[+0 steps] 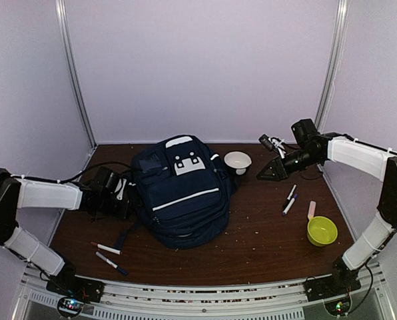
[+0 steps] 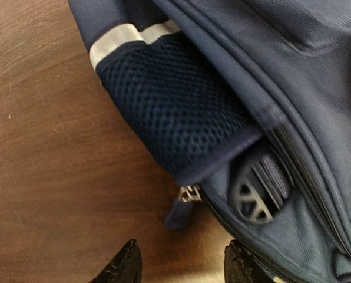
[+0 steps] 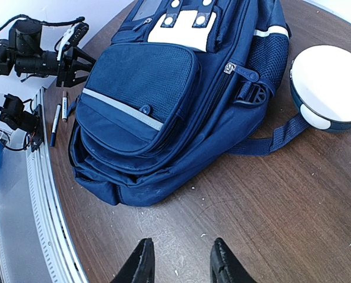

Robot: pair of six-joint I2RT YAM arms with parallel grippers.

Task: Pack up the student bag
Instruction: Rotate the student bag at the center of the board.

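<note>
We see a robotics lab booth: plain pale walls (image 1: 205, 67), metal corner posts (image 1: 75, 73), a brown table (image 1: 265, 240), 2 robot arms (image 1: 48, 195) mounted at an aluminium rail (image 1: 205, 300).

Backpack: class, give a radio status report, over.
Left jaws open at backpack zip pull. Right jaws open, empty. Backpack looks shut; pens, bowls on table.

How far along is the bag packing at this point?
Done: nothing visibly; the student bag looks zipped shut. In hand: the left gripper, open, sits by a zipper pull on the bag's side; the right gripper is open and empty. Left: markers, the white bowl and the yellow bowl lie on the table.
</note>
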